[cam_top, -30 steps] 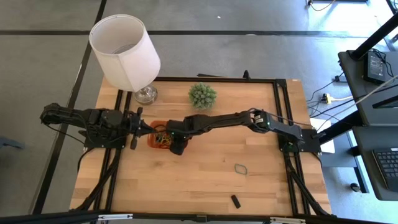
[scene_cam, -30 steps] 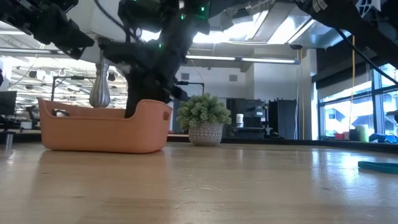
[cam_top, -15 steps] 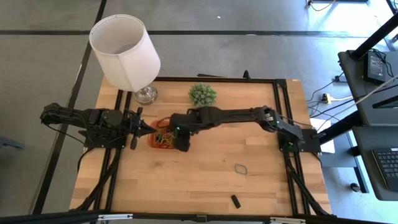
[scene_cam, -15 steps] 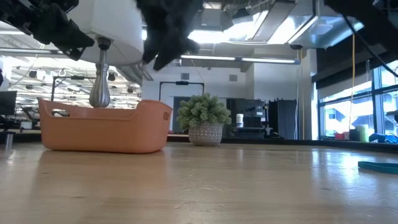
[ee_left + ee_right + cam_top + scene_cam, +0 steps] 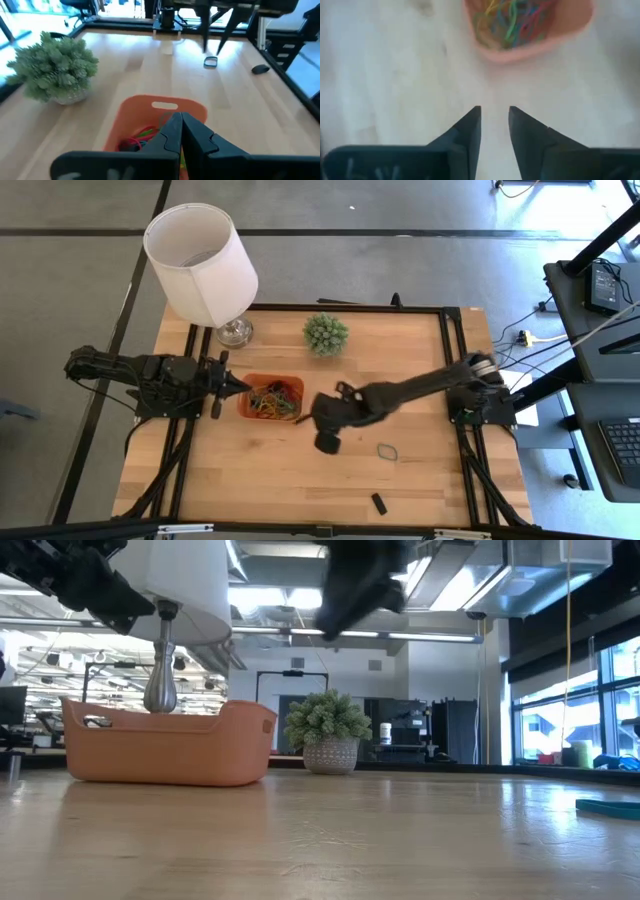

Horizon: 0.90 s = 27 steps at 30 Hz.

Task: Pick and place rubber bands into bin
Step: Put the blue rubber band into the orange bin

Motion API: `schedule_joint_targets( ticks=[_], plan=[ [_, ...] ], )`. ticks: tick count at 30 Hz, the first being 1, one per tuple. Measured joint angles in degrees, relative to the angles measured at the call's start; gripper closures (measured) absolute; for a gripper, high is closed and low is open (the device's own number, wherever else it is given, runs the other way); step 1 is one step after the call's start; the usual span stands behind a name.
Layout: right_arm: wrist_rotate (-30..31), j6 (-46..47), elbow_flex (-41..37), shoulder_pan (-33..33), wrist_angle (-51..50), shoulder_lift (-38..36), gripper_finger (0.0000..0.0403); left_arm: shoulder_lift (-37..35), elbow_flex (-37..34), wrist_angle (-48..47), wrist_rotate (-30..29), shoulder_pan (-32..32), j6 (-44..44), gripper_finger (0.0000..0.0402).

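The orange bin (image 5: 252,406) stands left of the table's middle, with a heap of coloured rubber bands (image 5: 274,399) in it. They also show in the bin (image 5: 570,27) in the right wrist view, as rubber bands (image 5: 512,22). One dark rubber band (image 5: 387,450) lies flat on the wood toward the near right. My right gripper (image 5: 308,418) hangs open and empty, high above the table just right of the bin, its fingers (image 5: 470,131) pointing down at a slant toward it. My left gripper (image 5: 180,125) is shut and hovers above the bin's left rim (image 5: 165,106).
A white lampshade (image 5: 200,260) on a metal foot (image 5: 235,332) stands at the far left. A small potted plant (image 5: 326,333) stands beyond the bin. A small black object (image 5: 379,502) lies near the front edge. Bare wood stretches around the loose band.
My right gripper has risen out of the bin and swung toward the table's right and near side, away from the bin. The bands in the bin, covered by it before, now lie in plain view.
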Motion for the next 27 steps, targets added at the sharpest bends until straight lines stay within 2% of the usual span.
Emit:
schedule_joint_targets(
  ticks=[5,9,11,15,18,27],
  plan=[
    [0.3,11.8,-15.4,4.4,8.4,-9.0,0.0303,0.0,0.0,3.7,-1.3,0.0,6.8,0.0400],
    [0.4,20.0,-22.5,7.8,9.6,-14.3,0.0303,0.0,-0.1,5.7,-1.0,0.0,10.5,0.0400],
    [1.1,23.3,-25.0,9.2,9.7,-16.3,0.0303,-0.1,-1.9,10.9,0.1,0.0,11.4,0.0401],
    [4.0,28.1,-27.9,11.3,9.8,-19.1,0.0303,-0.1,-8.9,23.4,0.3,0.1,11.8,0.0400],
    [4.4,29.8,-28.4,12.3,9.3,-20.1,0.0303,-0.2,-12.9,29.5,-0.3,0.7,10.6,0.0401],
    [4.4,33.9,-28.4,14.2,8.2,-20.4,0.0303,-3.8,-17.0,30.5,4.2,5.8,7.8,0.0401]
  ],
)
